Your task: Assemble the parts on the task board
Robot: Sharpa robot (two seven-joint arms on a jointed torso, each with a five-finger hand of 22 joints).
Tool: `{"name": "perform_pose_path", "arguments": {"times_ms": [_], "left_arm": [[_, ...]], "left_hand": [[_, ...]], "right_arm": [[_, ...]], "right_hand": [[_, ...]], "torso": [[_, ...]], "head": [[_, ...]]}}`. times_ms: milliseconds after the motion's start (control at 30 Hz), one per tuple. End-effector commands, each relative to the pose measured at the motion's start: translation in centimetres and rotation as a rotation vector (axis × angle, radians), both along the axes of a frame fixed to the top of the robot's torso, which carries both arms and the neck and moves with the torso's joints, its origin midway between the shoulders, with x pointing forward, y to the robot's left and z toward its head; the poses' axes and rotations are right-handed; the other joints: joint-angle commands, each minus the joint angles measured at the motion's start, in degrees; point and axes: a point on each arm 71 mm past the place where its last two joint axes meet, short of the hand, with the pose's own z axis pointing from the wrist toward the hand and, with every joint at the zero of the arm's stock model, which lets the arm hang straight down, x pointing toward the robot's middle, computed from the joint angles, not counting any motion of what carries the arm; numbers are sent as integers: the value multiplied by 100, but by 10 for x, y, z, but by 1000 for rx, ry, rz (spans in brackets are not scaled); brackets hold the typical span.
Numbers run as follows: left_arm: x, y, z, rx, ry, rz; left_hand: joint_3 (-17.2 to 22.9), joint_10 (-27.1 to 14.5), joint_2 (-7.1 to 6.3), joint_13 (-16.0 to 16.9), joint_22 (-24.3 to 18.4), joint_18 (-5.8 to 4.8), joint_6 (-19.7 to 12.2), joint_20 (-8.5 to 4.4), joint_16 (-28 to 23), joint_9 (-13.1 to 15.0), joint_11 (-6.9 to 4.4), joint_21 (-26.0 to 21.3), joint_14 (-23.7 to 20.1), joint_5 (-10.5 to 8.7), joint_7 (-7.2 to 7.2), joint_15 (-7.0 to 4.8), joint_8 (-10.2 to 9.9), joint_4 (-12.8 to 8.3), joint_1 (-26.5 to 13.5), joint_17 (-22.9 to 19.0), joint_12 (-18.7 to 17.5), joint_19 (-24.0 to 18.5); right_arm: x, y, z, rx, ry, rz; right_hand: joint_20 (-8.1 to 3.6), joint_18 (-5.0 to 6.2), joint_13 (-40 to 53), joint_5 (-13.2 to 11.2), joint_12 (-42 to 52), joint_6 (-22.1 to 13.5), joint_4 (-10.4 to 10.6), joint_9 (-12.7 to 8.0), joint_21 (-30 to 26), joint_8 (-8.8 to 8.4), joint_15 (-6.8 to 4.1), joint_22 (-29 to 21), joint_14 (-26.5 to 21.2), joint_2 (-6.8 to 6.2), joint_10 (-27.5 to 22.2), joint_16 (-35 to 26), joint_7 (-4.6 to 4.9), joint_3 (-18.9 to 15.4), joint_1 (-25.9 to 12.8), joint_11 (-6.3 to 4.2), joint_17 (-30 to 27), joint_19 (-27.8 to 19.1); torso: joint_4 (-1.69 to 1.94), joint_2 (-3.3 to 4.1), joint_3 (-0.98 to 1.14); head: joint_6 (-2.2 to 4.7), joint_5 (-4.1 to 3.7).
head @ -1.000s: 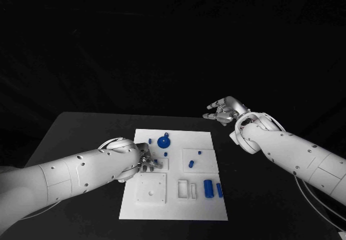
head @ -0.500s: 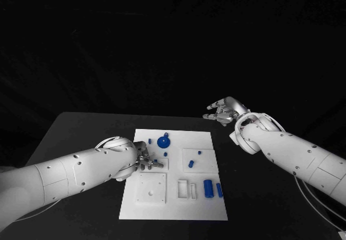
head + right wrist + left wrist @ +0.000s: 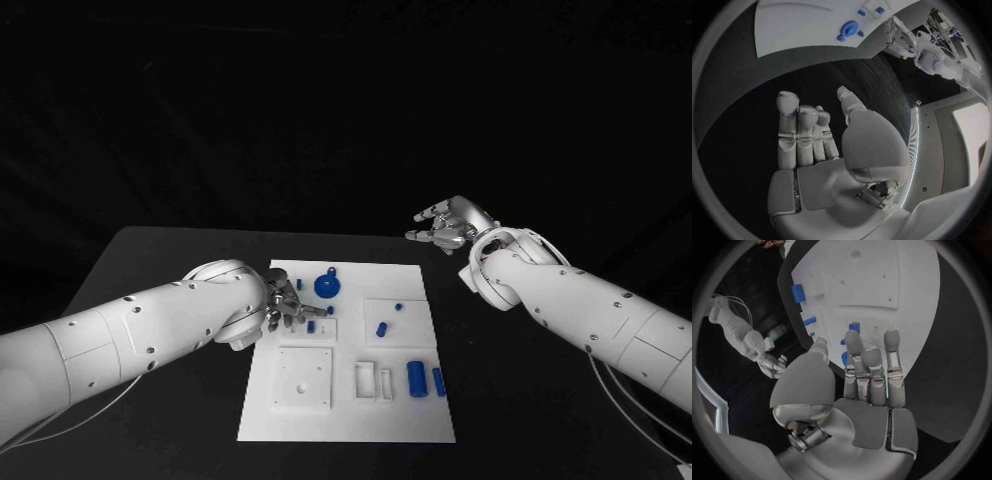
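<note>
The task board lies flat in the middle of the black table, long side running away from the robot. On its far part sits a round blue part, with a small blue peg just to its left and another small blue piece just nearer. A short blue part lies tilted on a raised white square right of centre. Near the right edge, 2 upright-lying blue cylinders rest side by side, next to 2 white rectangular recesses. A white square block with small holes occupies the near left part.

The left hand hovers over the board's left side, beside the small blue pieces; in the wrist view its fingers are extended and together, nothing held, thumb apart. Contact with any part cannot be determined.

The right hand is raised off the far right corner of the board, well apart from it, fingers loosely extended and empty.
</note>
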Motion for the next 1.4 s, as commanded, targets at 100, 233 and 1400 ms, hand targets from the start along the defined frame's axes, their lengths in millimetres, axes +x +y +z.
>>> {"name": "perform_pose_path", "arguments": {"times_ms": [100, 233, 1400], "left_arm": [[11, 10, 17, -116, 41, 56], [23, 19, 27, -132, 32, 89], [75, 34, 37, 38, -77, 120]], "left_hand": [[-188, -235, 551, 192, 77, -43, -461, 23, 40, -615, 84, -151, -161, 1046, 136, 52, 2, -649, 89, -174, 33, -38], [-462, -354, 850, 265, 87, -36, -650, 51, 112, -1223, 118, -274, -223, 1497, 202, 84, 17, -1038, 108, -326, 57, -22], [-694, -472, 879, 331, 118, -36, -1526, 66, 360, -942, 114, -442, -295, 1639, 234, 96, 1381, -1116, 7, -691, 175, 60]], "right_arm": [[0, 0, 0, -4, 0, 5], [0, -1, -1, 0, 1, 4], [-1, 8, 4, 12, -6, 19]], "right_hand": [[-17, 113, -9, 60, -27, -134, 21, 2, -34, -2, -38, 319, 10, -20, -11, -41, 7, -36, -65, 23, 0, 247], [-16, 113, -8, 97, -25, -143, 32, 4, -22, 1, -37, 322, 13, -19, -9, -38, 9, -40, -69, 23, 2, 250], [-15, 116, -24, 173, -37, -141, 85, 4, -40, 1, -37, 320, 11, -25, -17, -50, 9, -51, -77, 22, -5, 249]], "torso": [[-7, 4, -1], [-15, 10, -1], [-174, 220, -26]], "head": [[50, 31], [84, 64], [266, 142]]}}
